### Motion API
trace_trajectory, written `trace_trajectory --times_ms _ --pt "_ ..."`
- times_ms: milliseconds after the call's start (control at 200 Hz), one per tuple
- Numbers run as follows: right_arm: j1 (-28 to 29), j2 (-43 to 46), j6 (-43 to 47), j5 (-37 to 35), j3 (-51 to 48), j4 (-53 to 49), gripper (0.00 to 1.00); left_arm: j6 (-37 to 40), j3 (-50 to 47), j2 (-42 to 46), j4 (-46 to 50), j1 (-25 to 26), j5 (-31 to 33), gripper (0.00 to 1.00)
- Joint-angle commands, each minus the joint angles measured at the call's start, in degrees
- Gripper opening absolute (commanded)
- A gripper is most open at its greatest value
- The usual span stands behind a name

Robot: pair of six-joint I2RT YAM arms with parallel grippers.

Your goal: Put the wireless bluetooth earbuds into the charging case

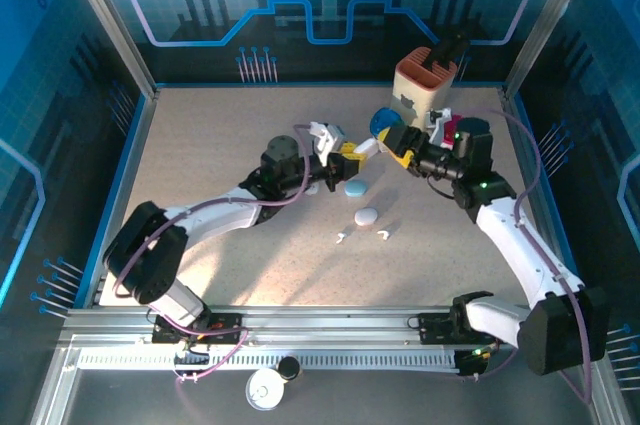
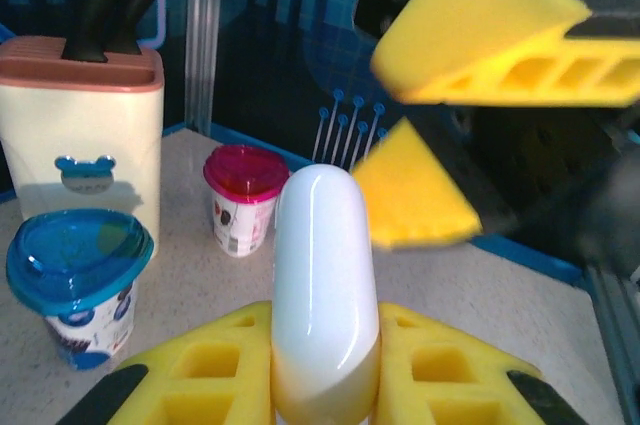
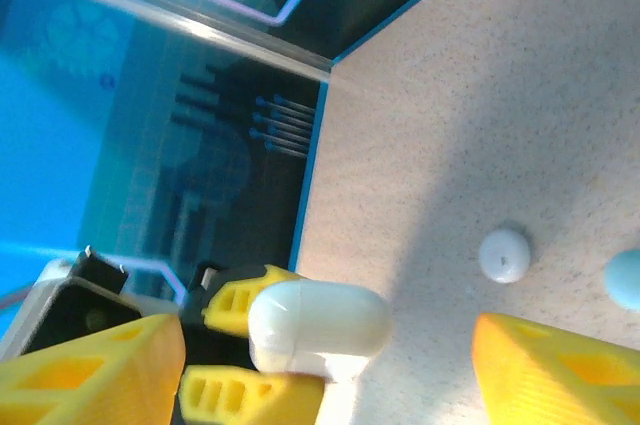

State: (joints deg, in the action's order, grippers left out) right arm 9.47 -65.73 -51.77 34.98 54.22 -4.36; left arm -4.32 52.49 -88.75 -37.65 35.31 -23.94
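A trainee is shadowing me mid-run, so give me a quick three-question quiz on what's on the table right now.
1. True or false: the left jaws are shut on a white capsule case.
2. How many loose earbuds lie on the table?
3. Which lies nearer the arm bases: A) the pale blue case, or B) the small white case?
Key: 1 true; 2 two; 3 B.
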Motion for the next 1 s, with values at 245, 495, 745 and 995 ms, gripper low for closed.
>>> trace_trajectory --times_ms 245,495,745,995 --pt "9.62 -5.72 68.48 2.07 25.35 -44.28 0.73 7.73 2.53 14.32 31.19 -5.34 -19.62 0.16" --pt "18.31 -9.66 78.82 4.35 29.69 -46.88 0.63 10.14 5.17 15.9 36.82 -5.34 -25.66 0.16" --pt "19.44 -12.21 79.85 4.0 31.13 -47.83 0.5 10.64 5.5 17.33 36.43 -5.36 -26.91 0.17" --pt "19.31 -13.13 80.42 5.34 32.29 -49.04 0.21 10.21 5.3 17.56 35.2 -5.35 -26.9 0.18"
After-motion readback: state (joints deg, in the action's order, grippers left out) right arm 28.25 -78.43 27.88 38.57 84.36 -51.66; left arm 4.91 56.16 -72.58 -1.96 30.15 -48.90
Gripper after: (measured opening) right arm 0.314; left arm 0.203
